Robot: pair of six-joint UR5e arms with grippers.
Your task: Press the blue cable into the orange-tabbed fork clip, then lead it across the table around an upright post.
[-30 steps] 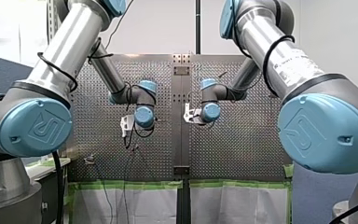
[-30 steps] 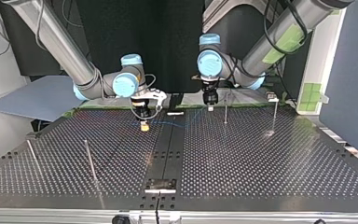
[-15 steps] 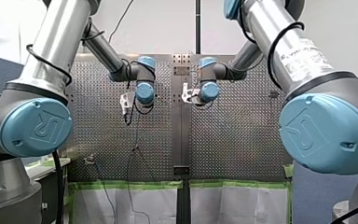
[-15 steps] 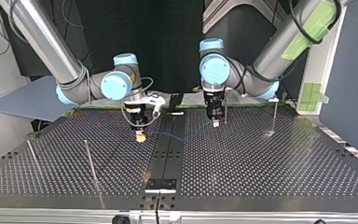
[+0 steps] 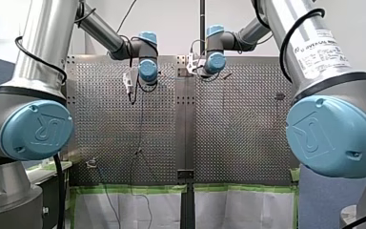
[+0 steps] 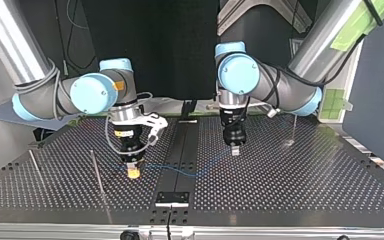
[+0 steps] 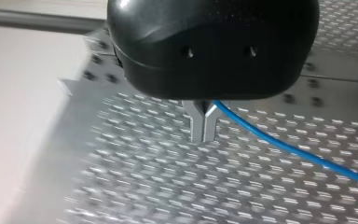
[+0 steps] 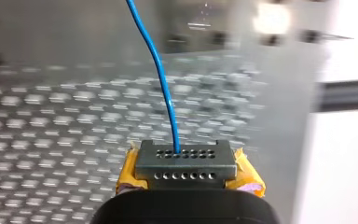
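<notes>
My left pincer [image 7: 203,126] clenched on thin blue cable [image 8: 166,93], my right pincer on dark grey block with holes that it runs into, cable slung between them over perforated surface [image 6: 290,185]. I want span taut; thin upright metal post [image 6: 96,172] at right pincer's 9 o'clock, top view.

The front camera is looking from behind and above, out across the perforated table [image 5: 248,133]; the top camera is facing back, low, from the far edge. Wrist cameras are hugging my left gripper [image 7: 204,133] and my right gripper [image 8: 186,161], sharing the blue cable [image 7: 303,155] with the top view.
</notes>
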